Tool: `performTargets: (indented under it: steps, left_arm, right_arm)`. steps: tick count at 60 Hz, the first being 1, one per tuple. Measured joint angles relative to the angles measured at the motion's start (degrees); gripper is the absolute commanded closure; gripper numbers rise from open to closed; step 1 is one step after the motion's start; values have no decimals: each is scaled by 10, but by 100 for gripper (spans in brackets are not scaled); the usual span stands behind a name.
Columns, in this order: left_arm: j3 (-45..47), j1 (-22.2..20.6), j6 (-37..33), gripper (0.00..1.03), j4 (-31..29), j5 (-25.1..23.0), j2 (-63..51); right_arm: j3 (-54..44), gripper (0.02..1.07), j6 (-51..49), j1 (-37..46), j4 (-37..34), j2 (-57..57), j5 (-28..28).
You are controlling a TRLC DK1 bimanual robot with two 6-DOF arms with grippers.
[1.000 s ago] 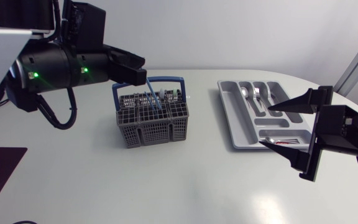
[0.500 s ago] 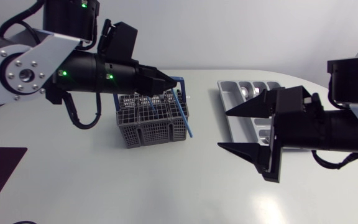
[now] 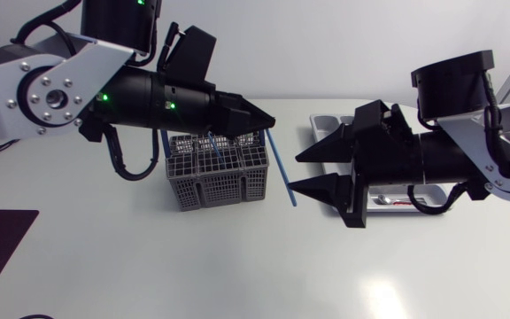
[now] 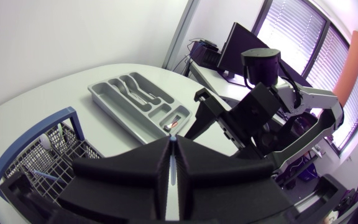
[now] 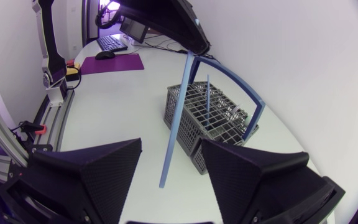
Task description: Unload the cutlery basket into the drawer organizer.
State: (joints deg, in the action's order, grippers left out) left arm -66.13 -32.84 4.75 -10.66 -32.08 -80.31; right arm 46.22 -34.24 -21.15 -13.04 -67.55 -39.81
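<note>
a: what's at the left of the head view?
b: the left arm (image 3: 60,89) comes in from the upper left and stretches toward the centre. the left gripper (image 3: 266,121) is clamped on the top end of a thin blue stick (image 3: 275,152) – its own camera shows the two fingers pressed together with a pale strip of the stick between them.
a: and the basket?
b: the grey basket (image 3: 211,182) with the blue handle sits on the white table (image 3: 193,266), left of centre, just under that arm. a second blue stick (image 5: 208,99) stands upright in one of its compartments.
a: where does the held stick hang?
b: in the air right of the basket, slanting down to the right, clear of the table.
a: the right gripper?
b: the right gripper (image 3: 294,172) points left from the right side, fingers spread wide. from its wrist camera the stick's lower part lies between them, with a gap on each side, so nothing is gripped.
a: and the drawer organizer?
b: the drawer organizer (image 3: 319,124) lies at the right, mostly behind the right arm – some cutlery (image 4: 137,98) rests in its long slots, and a red-handled piece (image 3: 405,203) in its near compartment.
</note>
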Motion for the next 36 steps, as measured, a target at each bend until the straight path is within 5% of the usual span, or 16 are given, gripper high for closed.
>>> performTargets:
  steps: [28,36]
  left_arm:
    - [0,-13,0,99,0,-3,0]
    - [0,-14,0,99,0,-3,0]
  right_arm:
    - [7,98,13,-5,1,-30,-9]
    - [8,101,13,-5,0,-30,-11]
